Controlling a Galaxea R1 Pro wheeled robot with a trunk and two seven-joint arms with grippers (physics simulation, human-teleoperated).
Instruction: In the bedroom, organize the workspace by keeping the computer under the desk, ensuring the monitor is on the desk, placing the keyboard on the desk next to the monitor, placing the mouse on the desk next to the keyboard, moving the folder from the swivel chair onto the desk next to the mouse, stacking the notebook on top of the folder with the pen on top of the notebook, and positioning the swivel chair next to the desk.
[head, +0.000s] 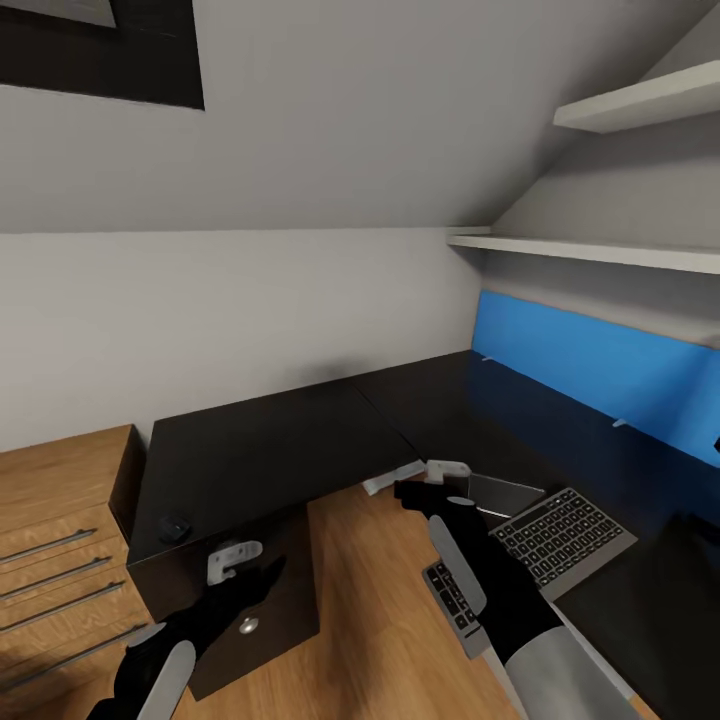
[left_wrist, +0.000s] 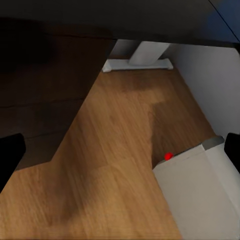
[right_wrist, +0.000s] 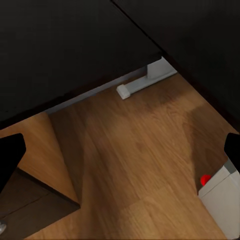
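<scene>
One desk (head: 270, 440), one keyboard (head: 560, 535), two wall shelves (head: 600, 250)

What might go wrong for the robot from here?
The keyboard seems to jut past the desk edge, right under the right arm; a sweep might knock it off. The monitor seems to stand on the desk by the blue panel; lifting it could bang it against the panel.
</scene>
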